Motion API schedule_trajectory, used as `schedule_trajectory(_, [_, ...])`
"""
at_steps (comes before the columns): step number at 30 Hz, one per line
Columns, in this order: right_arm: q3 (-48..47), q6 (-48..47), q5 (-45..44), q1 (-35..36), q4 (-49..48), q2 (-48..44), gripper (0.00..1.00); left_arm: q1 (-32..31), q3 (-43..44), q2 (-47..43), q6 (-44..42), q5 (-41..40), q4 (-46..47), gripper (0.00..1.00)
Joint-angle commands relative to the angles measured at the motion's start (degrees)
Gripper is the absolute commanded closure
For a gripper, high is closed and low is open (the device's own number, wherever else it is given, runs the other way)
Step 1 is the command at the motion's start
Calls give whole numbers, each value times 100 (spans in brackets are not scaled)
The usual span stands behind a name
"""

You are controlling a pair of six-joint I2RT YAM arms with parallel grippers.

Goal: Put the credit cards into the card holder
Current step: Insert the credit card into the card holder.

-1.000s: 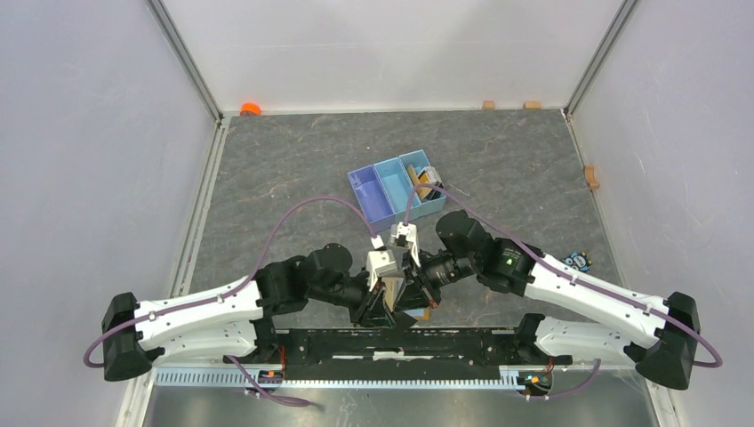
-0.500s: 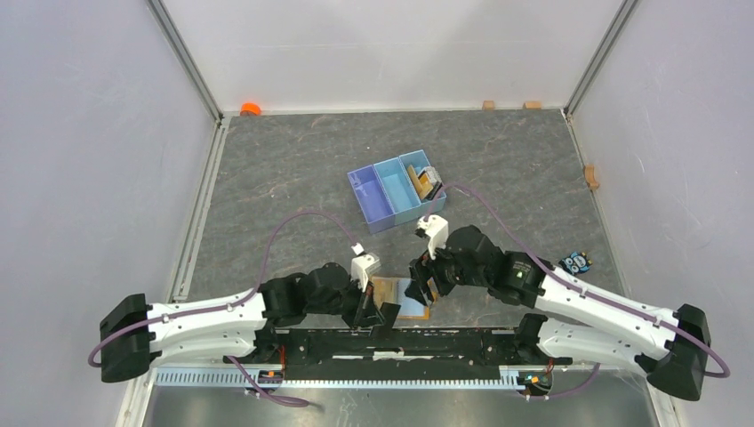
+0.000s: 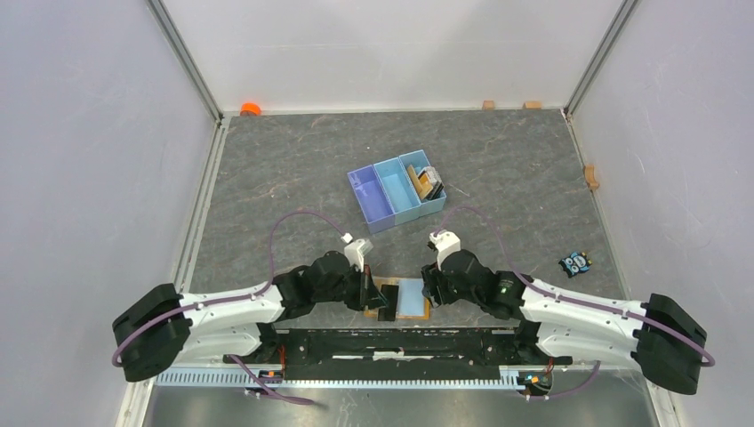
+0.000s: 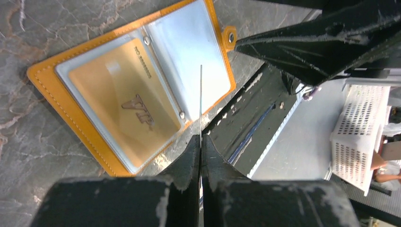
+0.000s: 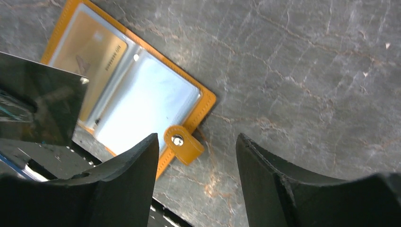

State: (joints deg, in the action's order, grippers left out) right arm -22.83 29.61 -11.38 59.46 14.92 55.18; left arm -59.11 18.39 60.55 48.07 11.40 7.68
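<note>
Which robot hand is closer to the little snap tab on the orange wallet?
Right. The right gripper hangs open right by the snap tab, which shows between its fingers. The left gripper, shut on a black card, is farther off across the wallet.

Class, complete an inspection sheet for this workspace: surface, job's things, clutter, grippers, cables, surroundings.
Surface: grey marbled table, no spills seen.
Job's things: card holder lies open near the arm bases, gold card in one pocket; black card held at it; more cards in the blue tray's end compartment.
Clutter: black-and-blue gadget at the right.
Grippers: left gripper, jaws shut on the black card; right gripper, jaws open and empty above the clasp tab.
Cables: purple cables loop over both arms, off the holder.
Surroundings: pale walls; orange object and small tan blocks along the table edges.
</note>
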Motion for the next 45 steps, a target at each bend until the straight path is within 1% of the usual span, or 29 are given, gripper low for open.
schedule_trajectory(1, [33,89,-183,39,-837,208,36,264,-92,242,375,430,844,98])
schedule_trajectory(7, [178,309,-21,109,-907,335,38,502,-289,501,505,715,1226,98])
schedule_trajectory(11, [336,448,-36,162,-931,292,42,630,-354,644,549,876,1414,98])
schedule_trajectory(16, [349,478,-116,170,-823,409,55,731,-301,843,497,1049,1463,98])
schedule_trajectory(22, [216,607,-531,175,-342,584,77,877,-250,1209,493,1420,1693,98])
schedule_trajectory(25, [179,636,-601,172,-223,656,82,905,-214,1447,528,1600,1874,98])
schedule_trajectory(29, [190,660,-640,176,-203,664,86,918,-169,1628,570,1620,1971,98])
schedule_trajectory(36, [166,668,-712,171,-136,679,87,1032,-186,1832,615,1737,2109,98])
schedule_trajectory(45, [156,658,-732,171,-104,732,89,1172,-49,1907,668,2231,2255,98])
